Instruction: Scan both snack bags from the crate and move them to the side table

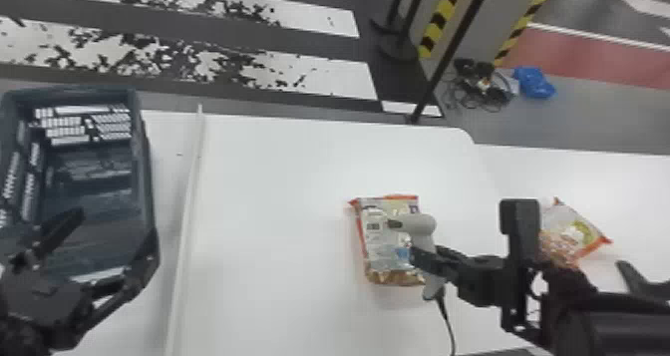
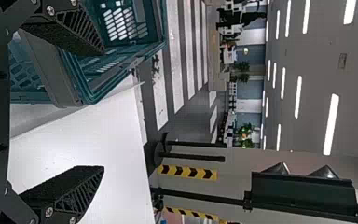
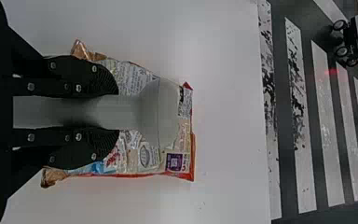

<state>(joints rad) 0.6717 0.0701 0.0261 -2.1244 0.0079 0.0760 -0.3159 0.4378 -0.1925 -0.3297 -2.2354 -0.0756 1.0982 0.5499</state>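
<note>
Snack bag 1 (image 1: 371, 230) lies flat on the white table (image 1: 269, 190), right of the crate (image 1: 145, 180). Snack bag 2 (image 1: 571, 228) sits farther right of the crate, on the side table (image 1: 633, 185), partly hidden by the right arm. Right gripper (image 1: 422, 260): right of the crate, 2 fingers closed on the scanner (image 1: 423, 225) by its handle, scanner head over bag 1. Left gripper (image 1: 117, 224): at the crate's near end, 2 fingers wide apart, nothing between them.
</note>
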